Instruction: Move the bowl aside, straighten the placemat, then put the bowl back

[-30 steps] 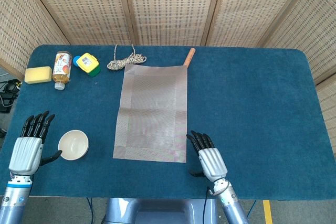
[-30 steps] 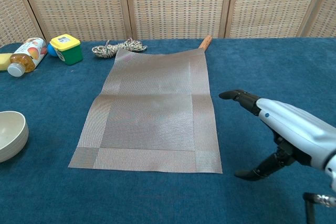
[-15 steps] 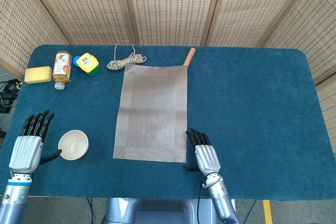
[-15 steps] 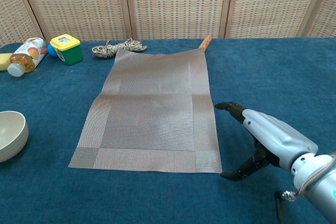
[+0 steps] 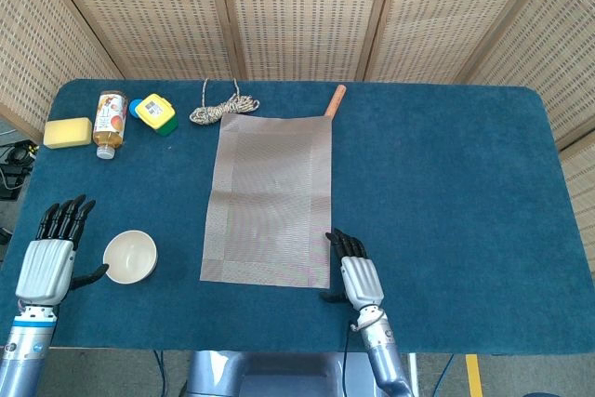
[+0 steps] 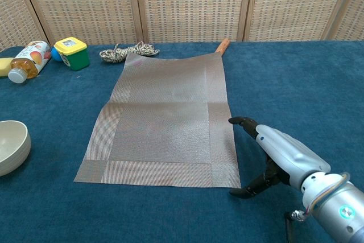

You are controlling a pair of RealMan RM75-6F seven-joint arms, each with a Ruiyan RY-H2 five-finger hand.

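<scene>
At 5 o'clock off the placemat's near corner: right robot hand (image 5: 358, 275), palm down, fingers stretched fwd toward 12, thumb hooked out toward the mat's near-right corner. Holding nothing; fingers apart. Fingertips (image 6: 242, 121) just beside the mat's right edge; can't tell if thumb tip touches the corner.

Over at 9 o'clock from that, near the bench's left-front edge: left robot hand (image 5: 50, 255), also empty, fingers extended & slightly spread, thumb sticking out toward the bowl (image 5: 129, 256). Thumb tip just beside bowl rim; contact unclear. Not visible in chest view.

Bowl: cream, upright, off the mat, well apart from its left edge, at abt 8 o'clock from mat centre.

Placemat (image 5: 270, 197): grey woven, flat on the blue bench (image 5: 446, 183), long axis running 6 to 12, edges roughly square w/ bench sides. Slight fold crease across the middle.

Beyond the mat at 12: coil of rope (image 5: 221, 109) touching the far-left corner; wooden stick (image 5: 335, 99) poking out at the far-right corner.

Farther out toward 10 o'clock: yellow-lidded box (image 5: 155, 112), bottle (image 5: 110, 123) lying on its side, yellow sponge (image 5: 68, 132).
</scene>
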